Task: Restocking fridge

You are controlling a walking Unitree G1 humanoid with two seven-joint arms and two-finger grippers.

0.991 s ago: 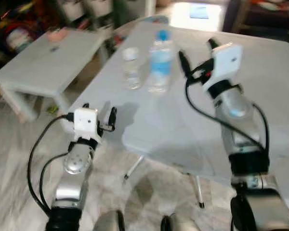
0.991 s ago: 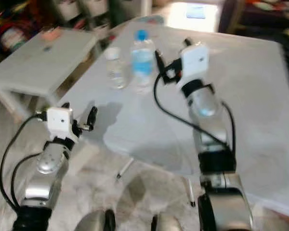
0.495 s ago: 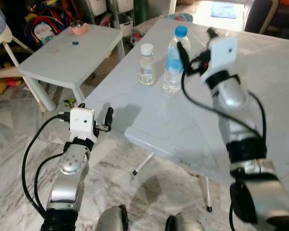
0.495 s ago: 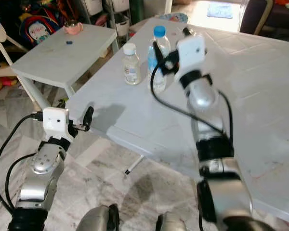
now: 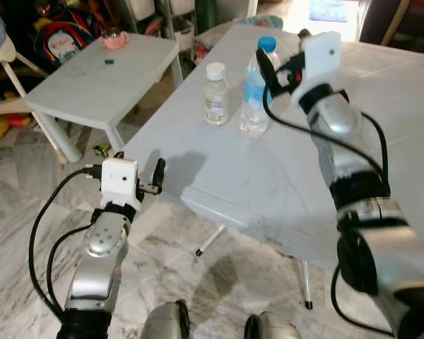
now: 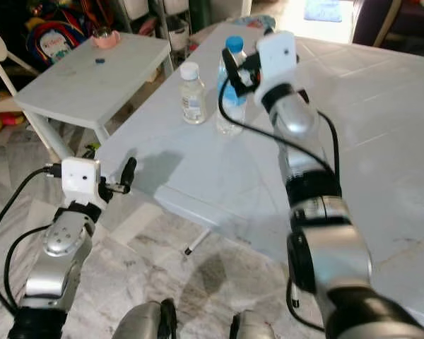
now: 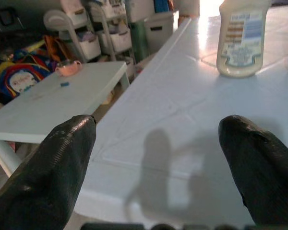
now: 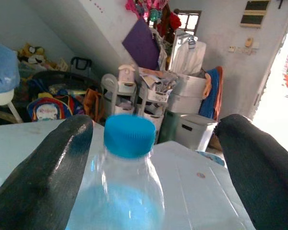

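Right claw (image 8: pixel 149 158) is held wide about the blue-capped water bottle (image 5: pixel 255 88) well short of the worktop (image 5: pixel 268 183) far edge; left claw (image 7: pixel 153 163) is spread wide at the near corner.

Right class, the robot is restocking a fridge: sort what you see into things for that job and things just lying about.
For the job:
- water bottle, blue cap, right tool open around its neck
- small bottle, white cap, beside it
- big table they stand on

Lying about:
- low table
- pink cup on it
- backpack
- left tool, open, idle at the big table's edge
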